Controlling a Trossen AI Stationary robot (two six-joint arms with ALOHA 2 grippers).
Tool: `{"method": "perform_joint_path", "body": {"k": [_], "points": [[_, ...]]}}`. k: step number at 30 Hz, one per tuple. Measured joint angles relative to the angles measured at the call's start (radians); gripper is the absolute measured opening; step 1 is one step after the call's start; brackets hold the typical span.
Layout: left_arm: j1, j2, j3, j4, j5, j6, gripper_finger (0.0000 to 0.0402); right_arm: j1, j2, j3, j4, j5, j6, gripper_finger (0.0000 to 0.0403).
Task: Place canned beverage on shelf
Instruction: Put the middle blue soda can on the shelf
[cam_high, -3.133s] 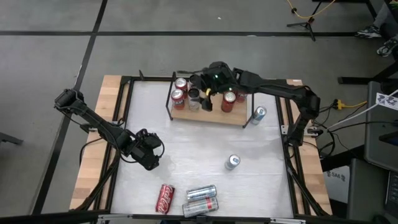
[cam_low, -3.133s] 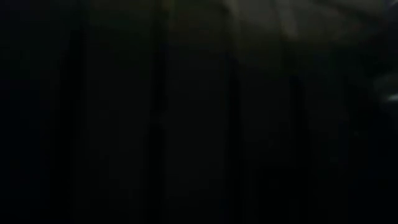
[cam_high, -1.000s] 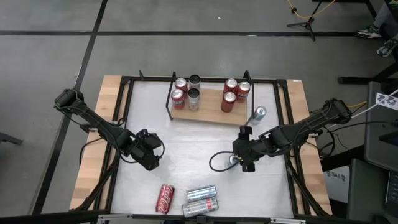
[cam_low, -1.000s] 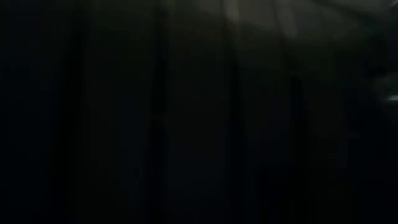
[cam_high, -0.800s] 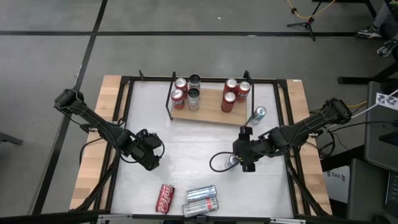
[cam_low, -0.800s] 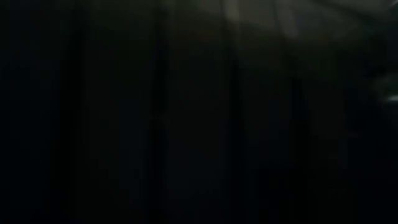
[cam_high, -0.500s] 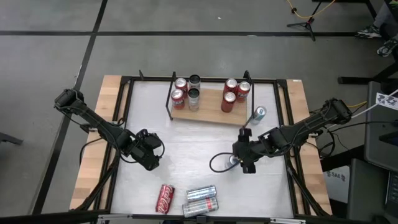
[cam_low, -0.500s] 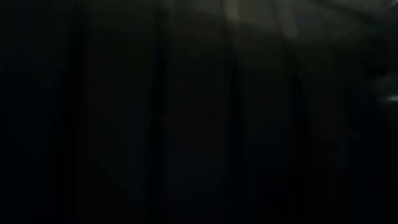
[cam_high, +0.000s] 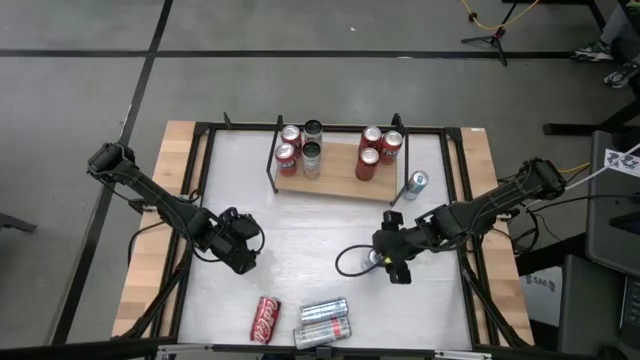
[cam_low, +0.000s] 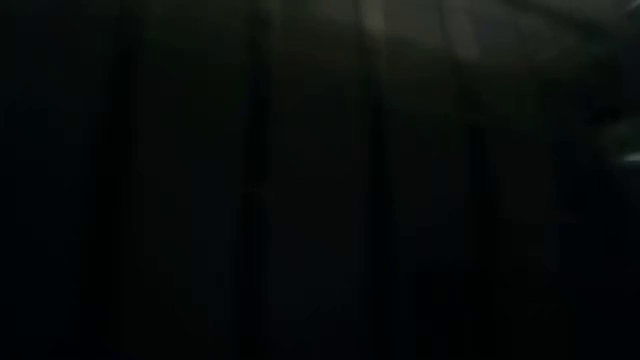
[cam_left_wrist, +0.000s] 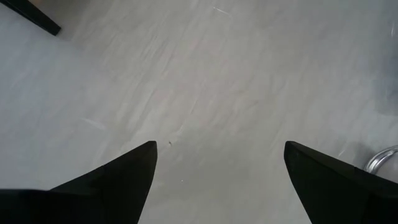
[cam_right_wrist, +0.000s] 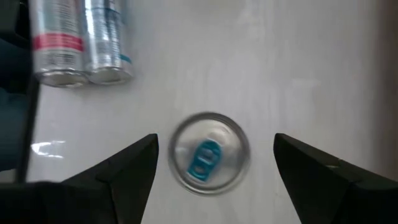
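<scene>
Right gripper (cam_right_wrist: 214, 165) hovering directly over upright silver can w/ blue tab (cam_right_wrist: 209, 153), fingers spread wide, one each side of can top, not touching. Same can barely visible in high view, mostly hidden under right gripper (cam_high: 385, 258) at mid-right of white table (cam_high: 300, 225).

Left gripper (cam_high: 243, 253) parked low over table's left half, fingers (cam_left_wrist: 112, 183) apart, nothing between them, only bare tabletop below.

Shelf (cam_high: 335, 178) at far edge of table, centre: wooden board w/ black rod brackets at both ends. On its left end: two red cans (cam_high: 288, 145) plus two dark/silver cans (cam_high: 312, 142), all upright. On its right end: three red cans (cam_high: 377, 150), upright, clustered.

One more silver can w/ blue top (cam_high: 415, 183) upright on table just beside shelf's right bracket, off the board.

Near edge of table: red cola can (cam_high: 265, 319) lying on its side; just beside it, two silver cans (cam_high: 323, 321) lying side by side, touching; also seen in right wrist view (cam_right_wrist: 81, 40).

Low view: all dark, nothing readable.
</scene>
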Motion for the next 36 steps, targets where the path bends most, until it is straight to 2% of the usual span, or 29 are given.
{"method": "perform_joint_path", "body": {"k": [6, 16, 24, 36], "points": [[0.000, 0.000, 0.000, 0.000, 0.000, 0.000, 0.0344, 0.000, 0.000, 0.000, 0.026, -0.038, 0.003, 0.0308], [0.000, 0.000, 0.000, 0.000, 0.000, 0.000, 0.0344, 0.009, 0.000, 0.000, 0.025, -0.036, 0.052, 0.0308], [0.000, 0.000, 0.000, 0.000, 0.000, 0.000, 0.0344, 0.083, 0.001, 0.000, 0.021, 0.096, 0.068, 0.0308], [0.000, 0.000, 0.000, 0.000, 0.000, 0.000, 0.0344, 0.091, 0.024, 0.001, 0.016, 0.129, 0.070, 0.0308]]}}
